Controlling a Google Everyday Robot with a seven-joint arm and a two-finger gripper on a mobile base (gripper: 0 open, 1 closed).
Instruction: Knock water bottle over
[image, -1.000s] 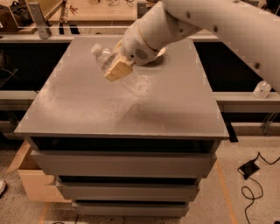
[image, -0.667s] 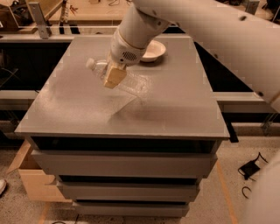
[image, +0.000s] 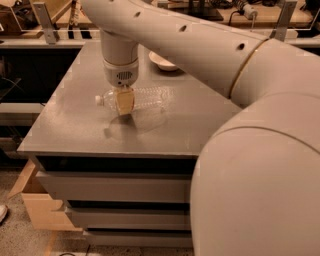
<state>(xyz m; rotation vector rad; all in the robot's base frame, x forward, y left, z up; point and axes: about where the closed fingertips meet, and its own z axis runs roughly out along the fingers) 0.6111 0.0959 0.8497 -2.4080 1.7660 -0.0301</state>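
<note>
The water bottle, clear ribbed plastic with a white cap at its left end, lies on its side on the grey table top, cap pointing left. My gripper hangs from the arm's wrist straight down over the bottle's neck end, its tan fingertips in front of the bottle near the cap. The bottle's label band is hidden behind the gripper.
A shallow white bowl sits at the back of the table, partly behind my arm. My large white arm fills the right side of the view. The table has drawers below; a cardboard box stands at the lower left on the floor.
The bottle has gone from tilted in the gripper's reach to lying flat on the table. The arm has swung toward the camera and now covers the right of the view.
</note>
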